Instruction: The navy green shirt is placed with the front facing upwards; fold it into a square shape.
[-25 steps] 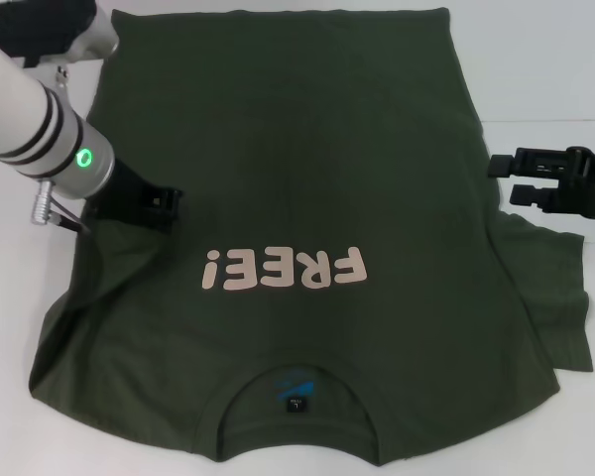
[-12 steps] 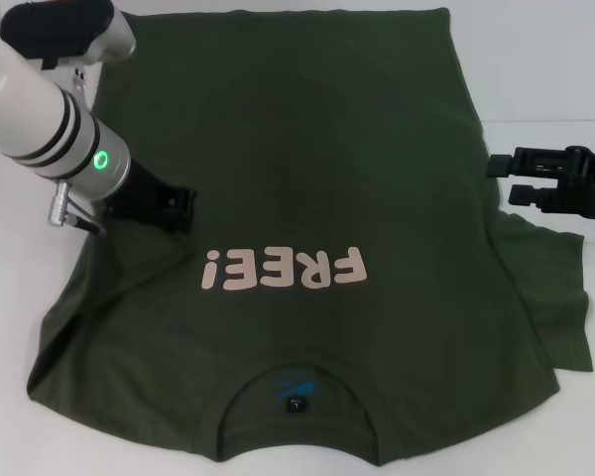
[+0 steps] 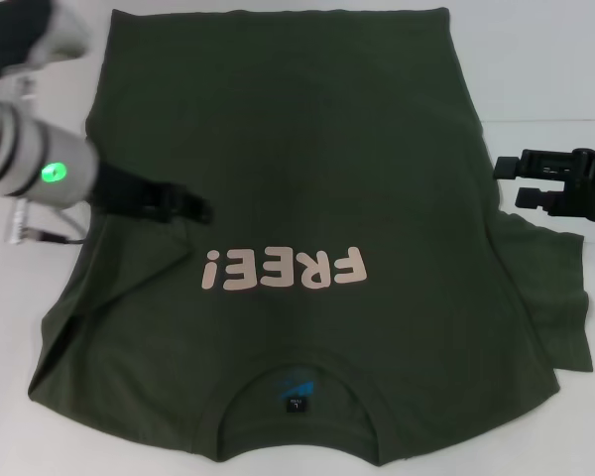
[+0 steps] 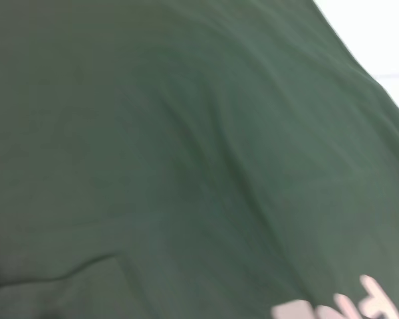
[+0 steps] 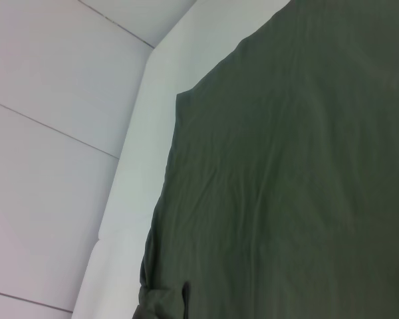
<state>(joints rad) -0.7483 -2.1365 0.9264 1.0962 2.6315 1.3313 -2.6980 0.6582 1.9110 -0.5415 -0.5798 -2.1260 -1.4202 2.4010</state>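
over the shirt's left side, just up from the print, i have the left gripper raised above the cloth, its black fingers pointing toward the middle; i cannot tell from the head view whether they are apart or pinching fabric, and the left wrist view shows only green cloth, a corner of pale lettering and some white table. behind the fingers the grey forearm with its lit green ring runs off to my left edge.

the navy green shirt lies front up on the white table, spread nearly flat, collar toward me with the small blue neck label inside it, hem at the far side. the pink "free!" print reads upside down from the head camera. on the left the sleeve is folded in over the body, with creases running from the fingers down to the near corner. on the right the sleeve is out flat on the table.

the right gripper hangs just beside the shirt's right edge, above that sleeve, fingers apart and holding nothing. the right wrist view shows the shirt's edge and bare table.
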